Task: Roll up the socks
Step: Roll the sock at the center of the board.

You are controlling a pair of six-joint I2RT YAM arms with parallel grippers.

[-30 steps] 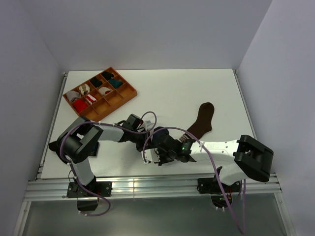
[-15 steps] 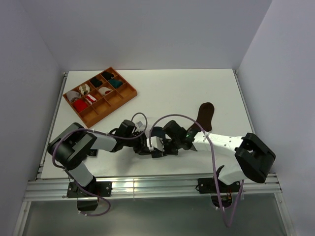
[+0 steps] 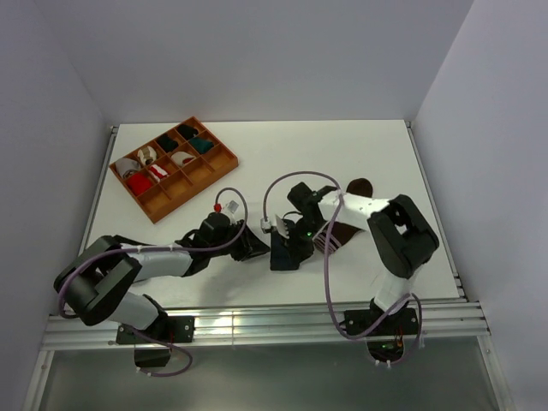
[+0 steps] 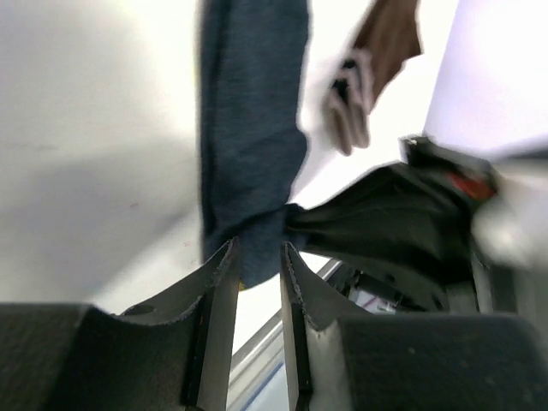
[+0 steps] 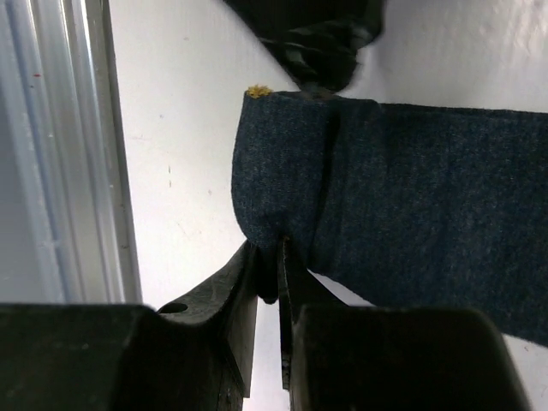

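Observation:
The dark navy sock (image 5: 402,188) is held by my right gripper near the table's front middle. My right gripper (image 5: 276,257) is shut on a fold of its lower edge. My left gripper (image 4: 258,257) is part open by the sock's end (image 4: 248,145), with a yellow fleck at the tip. In the top view the left gripper (image 3: 254,246) and right gripper (image 3: 285,250) meet, and the navy sock is hard to tell from them. The brown sock (image 3: 357,190) lies flat behind the right arm, its pale-striped cuff (image 4: 349,107) near the grippers.
An orange divided tray (image 3: 224,163) with small coloured bundles stands at the back left. The aluminium rail (image 5: 60,154) of the table's near edge runs close to the grippers. White walls close in the left, back and right sides.
Both grippers moved away from the near edge. The right arm folded back over the brown sock, and the left arm stretched out low across the table.

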